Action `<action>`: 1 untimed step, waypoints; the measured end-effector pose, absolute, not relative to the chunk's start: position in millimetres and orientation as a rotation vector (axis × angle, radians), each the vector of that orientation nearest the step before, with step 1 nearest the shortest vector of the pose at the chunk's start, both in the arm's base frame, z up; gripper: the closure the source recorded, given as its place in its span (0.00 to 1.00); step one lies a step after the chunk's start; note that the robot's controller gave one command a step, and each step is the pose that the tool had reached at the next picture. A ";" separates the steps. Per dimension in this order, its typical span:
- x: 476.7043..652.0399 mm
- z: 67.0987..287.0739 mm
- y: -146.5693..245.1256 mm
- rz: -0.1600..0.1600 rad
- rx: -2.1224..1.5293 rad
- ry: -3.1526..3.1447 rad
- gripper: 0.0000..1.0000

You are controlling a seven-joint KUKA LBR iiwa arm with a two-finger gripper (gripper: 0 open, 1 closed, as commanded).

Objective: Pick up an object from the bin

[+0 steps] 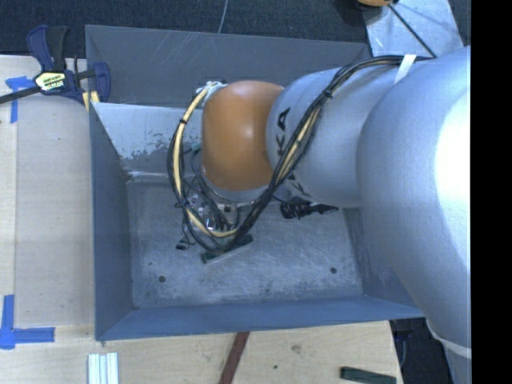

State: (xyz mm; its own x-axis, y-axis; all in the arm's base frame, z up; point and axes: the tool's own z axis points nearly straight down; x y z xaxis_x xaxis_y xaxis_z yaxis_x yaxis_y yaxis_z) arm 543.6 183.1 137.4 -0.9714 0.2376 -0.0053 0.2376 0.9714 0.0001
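My gripper (213,216) is low in the middle of the bin, close to the floor, mostly hidden under the orange cover and the cable loops. A dark, flat, elongated piece (227,249) sits on the floor right below it, and I cannot tell whether it is a loose thing or part of the gripper. A small dark bit (184,244) lies just to its left.
The thick grey arm comes in from the right and covers the bin's right half and back right corner. Bare scuffed floor shows at the left and along the front of the bin.
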 end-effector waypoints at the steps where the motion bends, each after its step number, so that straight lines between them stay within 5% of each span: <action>1: 515.4 171.8 194.8 -0.003 0.354 3.124 1.00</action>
State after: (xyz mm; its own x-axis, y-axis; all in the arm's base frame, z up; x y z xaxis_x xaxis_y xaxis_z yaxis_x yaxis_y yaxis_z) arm 515.4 194.8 171.8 -0.9747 0.2235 0.0021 0.2235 0.9747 -0.0019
